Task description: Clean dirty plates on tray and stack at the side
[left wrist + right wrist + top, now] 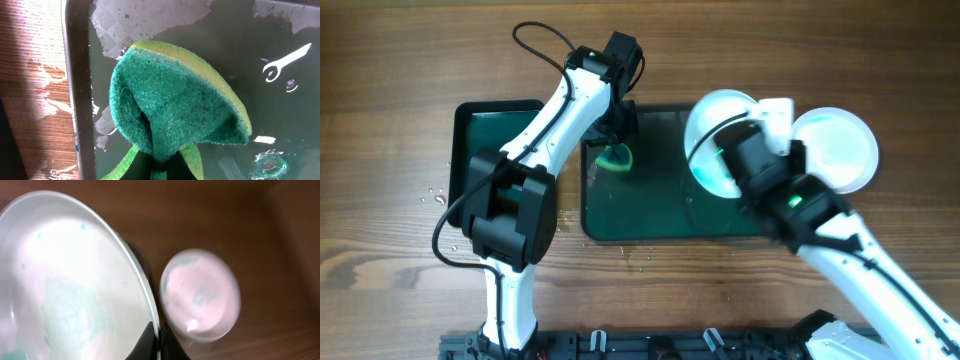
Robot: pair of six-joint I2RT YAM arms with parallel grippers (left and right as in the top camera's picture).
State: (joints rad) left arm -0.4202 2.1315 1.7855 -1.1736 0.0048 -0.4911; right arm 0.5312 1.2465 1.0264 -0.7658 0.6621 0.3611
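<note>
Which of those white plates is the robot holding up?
The plate over the tray, pinched at its rim by the right gripper; the other plate lies on the table.

No text, label or number is legible anywhere.

Bright, glary, right wrist view blurred
</note>
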